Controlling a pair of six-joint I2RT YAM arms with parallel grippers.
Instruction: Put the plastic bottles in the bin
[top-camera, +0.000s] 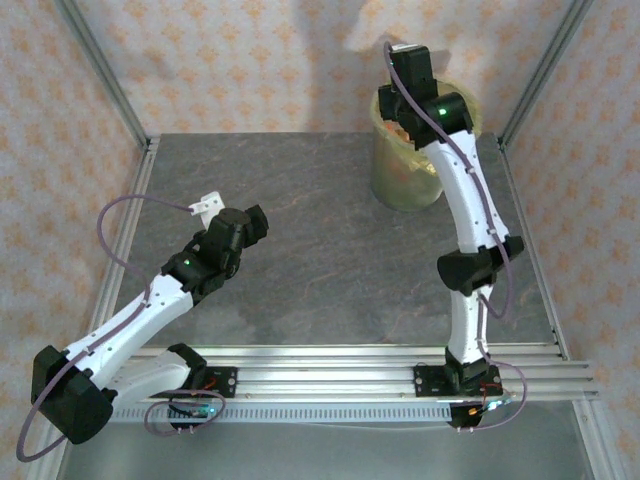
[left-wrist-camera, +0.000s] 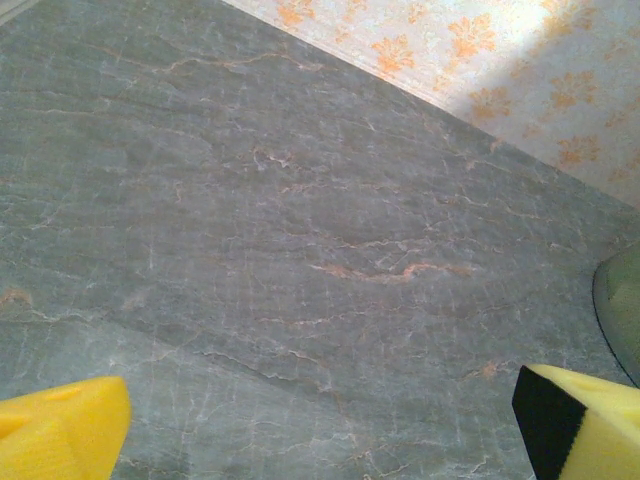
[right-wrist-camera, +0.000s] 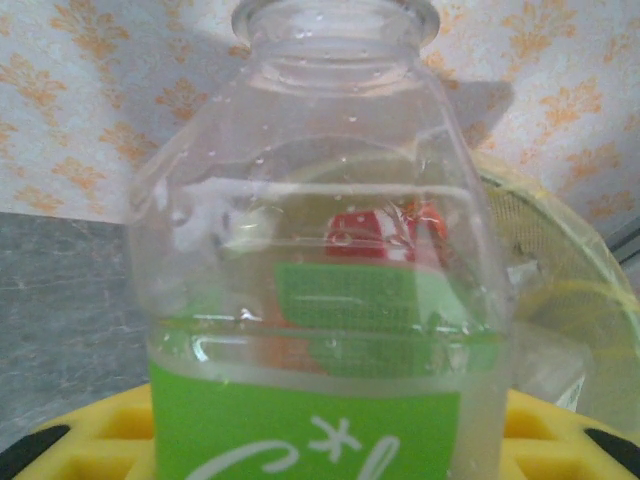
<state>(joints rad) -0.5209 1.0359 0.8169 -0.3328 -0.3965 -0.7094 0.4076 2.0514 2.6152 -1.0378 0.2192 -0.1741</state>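
My right gripper (right-wrist-camera: 320, 445) is shut on a clear plastic bottle (right-wrist-camera: 320, 200) with a green label and no cap, its yellow pads at both lower sides. The bottle stands upright and close to the lens. Just behind it to the right is the pale yellow-green bin (right-wrist-camera: 565, 270) with its bag. Red and orange shapes of other bottles (right-wrist-camera: 372, 232) show through the clear plastic. From above, the right gripper (top-camera: 408, 92) hangs over the bin (top-camera: 405, 175), hiding the held bottle. My left gripper (left-wrist-camera: 320, 430) is open over bare table, nothing between its yellow fingers (left-wrist-camera: 60, 425).
The grey marble table (top-camera: 320, 250) is fenced by aluminium posts and patterned walls. The bin stands at the back right corner, and its edge (left-wrist-camera: 622, 310) shows in the left wrist view. The left gripper (top-camera: 255, 222) is at mid-left. A rail (top-camera: 340, 380) crosses the near edge.
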